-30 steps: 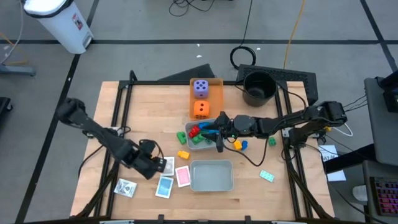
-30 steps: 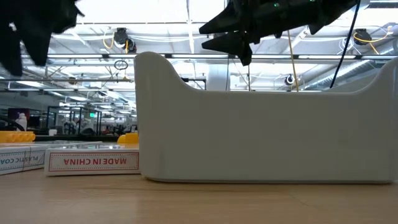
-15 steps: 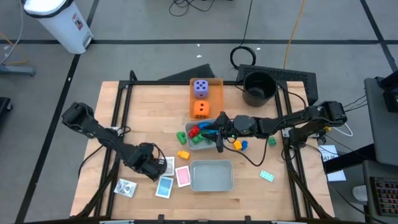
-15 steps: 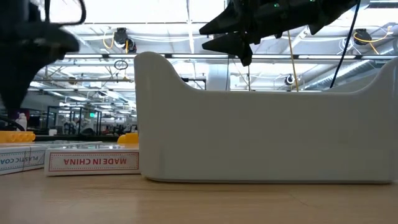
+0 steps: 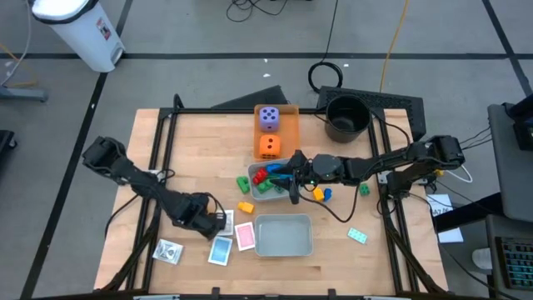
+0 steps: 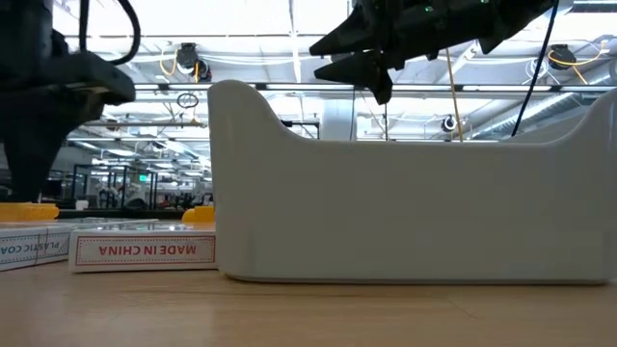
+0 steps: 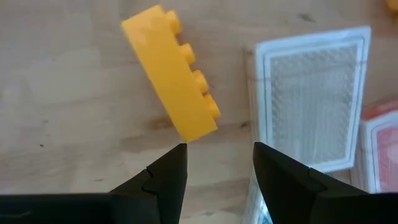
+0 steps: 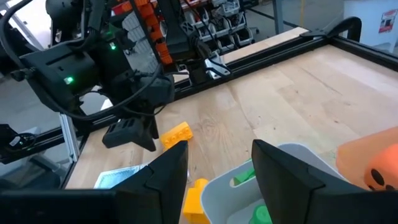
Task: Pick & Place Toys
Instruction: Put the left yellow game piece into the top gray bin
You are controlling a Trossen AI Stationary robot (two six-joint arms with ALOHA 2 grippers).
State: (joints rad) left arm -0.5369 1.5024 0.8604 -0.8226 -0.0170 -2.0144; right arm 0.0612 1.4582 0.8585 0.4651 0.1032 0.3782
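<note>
Yellow brick (image 7: 172,83): lies on the bare wood at centre of the high view, just below the left end of the grey tray of bricks (image 5: 286,188); unheld.
Left gripper (image 5: 212,223): lower left of centre in the high view, fingers spread with nothing between them, tips just short of another yellow brick, beside a white card (image 7: 310,95).
Right gripper (image 5: 293,193): centre of the high view, over the tray's right edge, fingers parted and empty.
Dice: purple die (image 5: 268,117) and orange die (image 5: 269,146) sit on the flat orange tray (image 5: 289,111), upper centre.
Empty grey tray (image 5: 283,235): lower centre, with a pink card (image 5: 245,236) at its left.
</note>
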